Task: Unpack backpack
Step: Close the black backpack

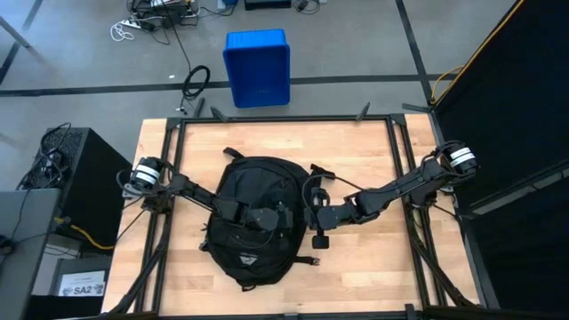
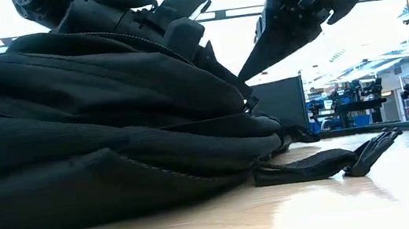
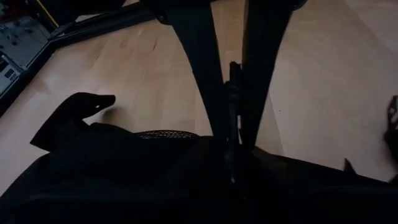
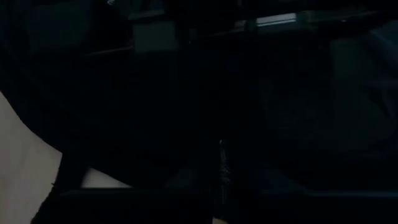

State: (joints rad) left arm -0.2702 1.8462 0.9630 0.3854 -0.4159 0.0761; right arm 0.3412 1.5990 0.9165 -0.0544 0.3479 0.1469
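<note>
The backpack lies lengthwise across the table centre, left gripper atop it pinching a thin dark pull, right gripper clenched at its right edge.

black backpack, blue bin, light wooden table

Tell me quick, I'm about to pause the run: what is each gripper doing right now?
Left gripper: fingers nearly together on a thin part of the large black fabric backpack.
Right gripper: shut at the backpack's edge; any hold cannot be told.
</note>
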